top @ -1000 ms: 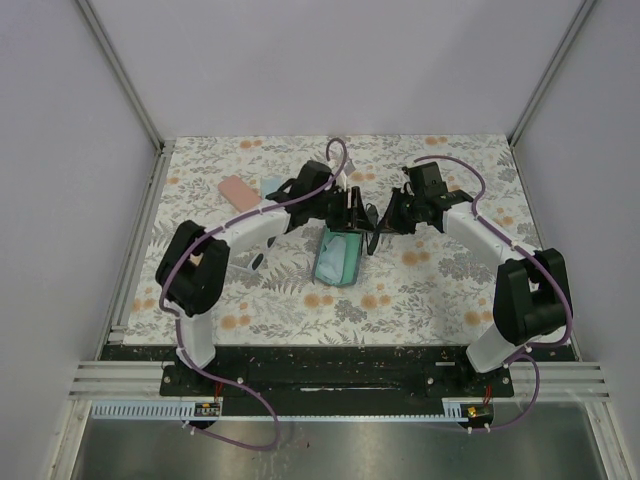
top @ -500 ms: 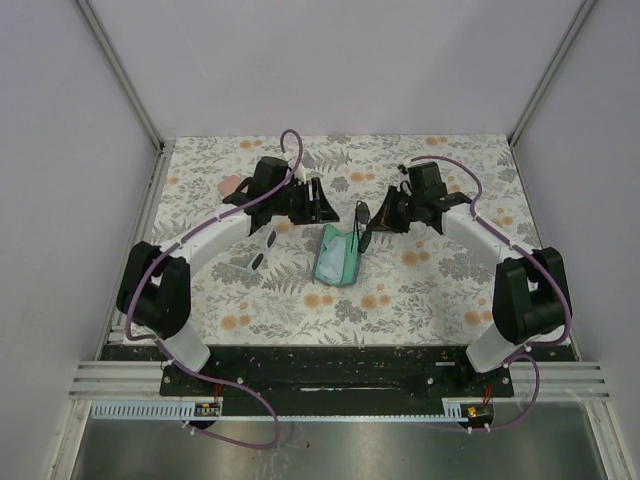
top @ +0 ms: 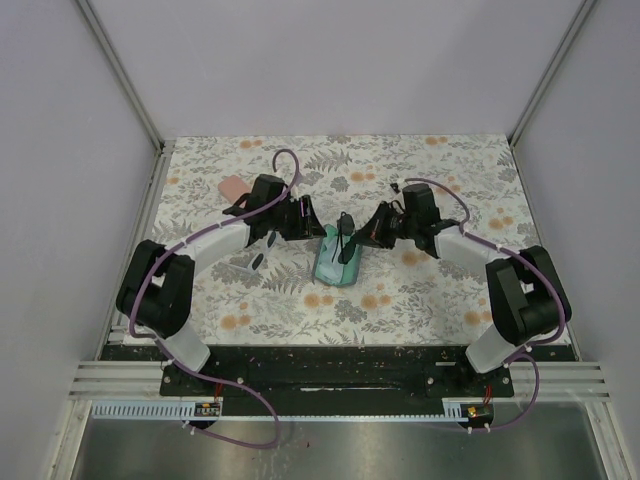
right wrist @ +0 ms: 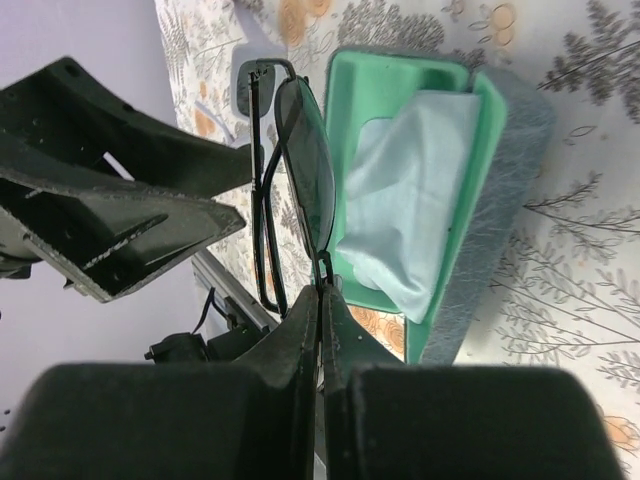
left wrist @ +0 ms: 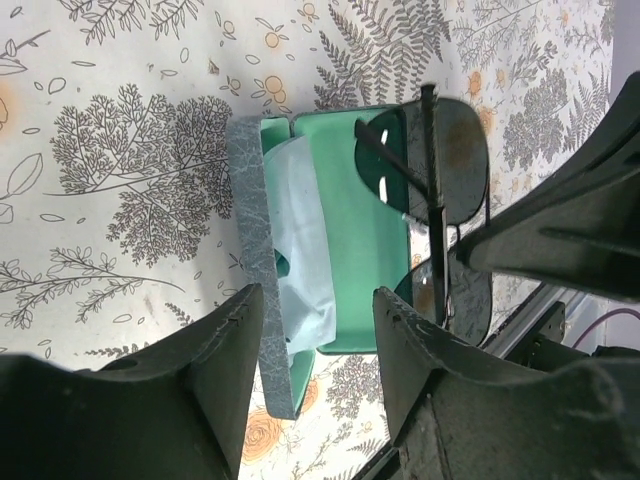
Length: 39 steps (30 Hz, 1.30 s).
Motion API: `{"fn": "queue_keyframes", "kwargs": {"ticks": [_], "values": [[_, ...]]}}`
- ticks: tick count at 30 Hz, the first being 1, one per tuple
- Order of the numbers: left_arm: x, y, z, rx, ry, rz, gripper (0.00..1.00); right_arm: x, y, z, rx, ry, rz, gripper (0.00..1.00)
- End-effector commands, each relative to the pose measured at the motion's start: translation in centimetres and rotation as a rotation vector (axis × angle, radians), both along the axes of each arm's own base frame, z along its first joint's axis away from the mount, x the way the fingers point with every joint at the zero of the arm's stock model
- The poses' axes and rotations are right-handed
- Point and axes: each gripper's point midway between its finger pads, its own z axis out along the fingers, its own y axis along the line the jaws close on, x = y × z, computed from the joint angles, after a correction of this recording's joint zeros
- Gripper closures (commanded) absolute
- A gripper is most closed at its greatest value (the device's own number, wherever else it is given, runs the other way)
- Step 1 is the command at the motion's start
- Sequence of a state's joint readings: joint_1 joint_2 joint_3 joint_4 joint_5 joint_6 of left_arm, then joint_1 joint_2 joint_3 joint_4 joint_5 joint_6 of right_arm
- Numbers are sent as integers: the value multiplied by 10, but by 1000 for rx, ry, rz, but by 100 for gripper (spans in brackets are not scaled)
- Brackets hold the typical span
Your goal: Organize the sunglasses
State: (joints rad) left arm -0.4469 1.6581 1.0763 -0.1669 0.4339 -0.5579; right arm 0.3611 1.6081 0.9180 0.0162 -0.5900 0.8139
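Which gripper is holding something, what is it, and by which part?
The right gripper pinches the black-framed sunglasses by the thin frame, seemingly near the bridge. The left gripper is open and holds nothing.

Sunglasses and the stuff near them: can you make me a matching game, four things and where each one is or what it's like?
Things:
1. thin black-framed sunglasses
2. light blue square cloth
3. oblong grey case
4. pink oblong case

Places or states:
a. lying open, green inside
b. pinched in the right fingers
c. off to the left, apart from the others
d. tucked inside the open case

Pairs: 1-b, 2-d, 3-a, 4-c
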Motion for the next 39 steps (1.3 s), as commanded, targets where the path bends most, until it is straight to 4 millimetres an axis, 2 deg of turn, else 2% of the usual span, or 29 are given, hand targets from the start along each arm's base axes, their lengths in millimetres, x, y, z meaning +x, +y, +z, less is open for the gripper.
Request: {"fn": "queue_keyframes", "kwargs": {"ticks": [1, 4, 9, 12, 15, 17, 21, 25, 29, 36, 39], "values": [[9, -2, 10, -40, -73, 20, 48, -3, 21, 35, 116, -117, 16, 100], [2, -2, 22, -108, -77, 27, 48, -5, 18, 36, 135, -147, -13, 100], [-15, 0, 59, -263, -123, 41, 45, -8, 14, 33, 136, -207, -12, 100], [-29, -4, 81, -368, -149, 22, 35, -13, 19, 36, 192, -227, 23, 100], [-36, -7, 100, -458, -172, 18, 28, -19, 25, 47, 262, -260, 61, 100], [-37, -10, 102, -461, -167, 3, 28, -21, 27, 50, 269, -265, 73, 100], [-40, -17, 105, -467, -151, -31, 40, -25, 32, 55, 273, -284, 102, 100], [-38, -24, 98, -454, -124, -40, 42, -28, 36, 59, 282, -296, 115, 100], [-36, -29, 94, -461, -109, -51, 51, -31, 37, 60, 286, -299, 124, 100], [-35, -35, 85, -459, -77, -53, 54, -34, 40, 61, 302, -294, 136, 100], [-35, -40, 85, -480, -68, -70, 65, -35, 40, 61, 306, -292, 137, 100]]}}
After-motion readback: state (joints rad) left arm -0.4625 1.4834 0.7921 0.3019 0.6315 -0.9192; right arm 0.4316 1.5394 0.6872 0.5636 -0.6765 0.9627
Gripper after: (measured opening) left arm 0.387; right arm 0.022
